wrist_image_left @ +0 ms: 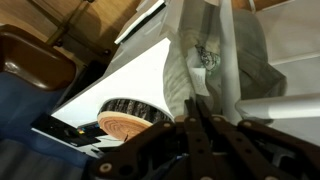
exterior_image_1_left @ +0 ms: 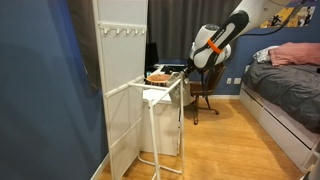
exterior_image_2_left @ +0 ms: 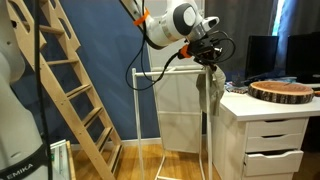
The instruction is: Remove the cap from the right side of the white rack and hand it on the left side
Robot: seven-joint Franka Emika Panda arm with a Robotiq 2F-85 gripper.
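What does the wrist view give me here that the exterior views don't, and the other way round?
Only the wrist view: the fingers right at the cap's folds, though a firm grip isn't clear. Only exterior views: the wooden ladder, the bed and the white rack's full frame. Shared: the cap by the gripper and the round wooden slab.

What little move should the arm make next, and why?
Probably a short lift upward: the gripper has its jaws seemingly closed on the cap, which hangs off the white rack at its right end, so it must clear that first.
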